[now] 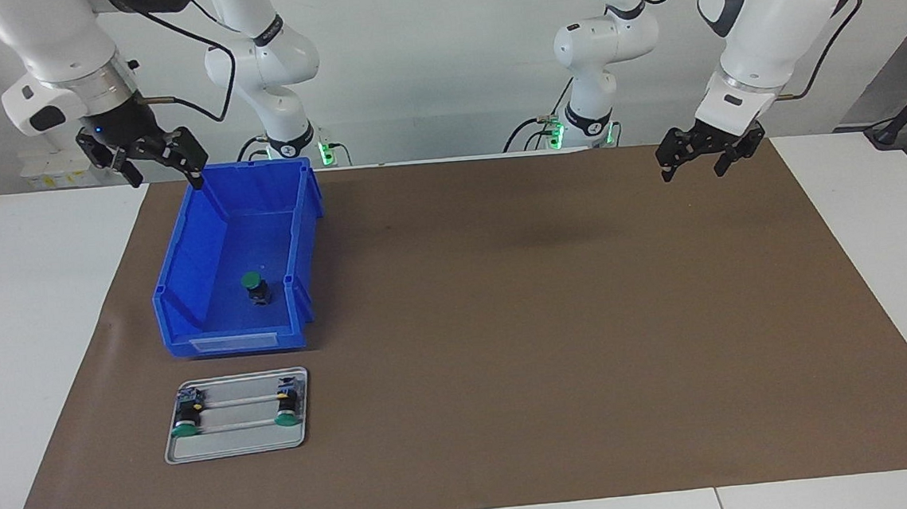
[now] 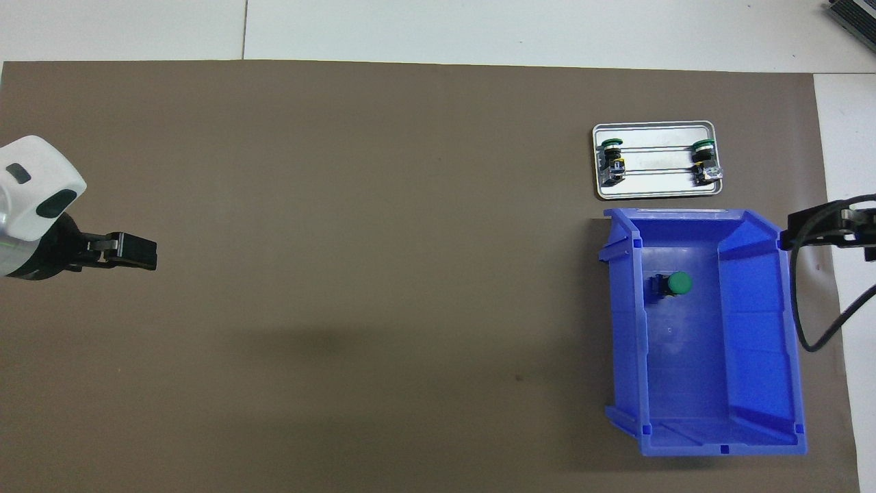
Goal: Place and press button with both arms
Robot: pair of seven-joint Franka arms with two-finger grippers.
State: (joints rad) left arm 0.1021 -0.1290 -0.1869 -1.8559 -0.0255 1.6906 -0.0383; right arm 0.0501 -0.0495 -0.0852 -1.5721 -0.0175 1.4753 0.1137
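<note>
So the button [image 1: 255,287] sits in the blue bin [image 1: 183,265], green cap up, toward the bin's low open end and at about 12 o'clock from the metal tray [image 1: 237,445] in the facing view. That tray carries two more green-capped buttons [image 1: 186,423], and only the overhead view shows their yellow bands. The facing view shows both grippers spread and empty: right gripper [image 1: 145,158] up by the bin's end nearest the tray, left gripper [image 1: 704,155] hovering over the brown mat [image 1: 555,343].
</note>
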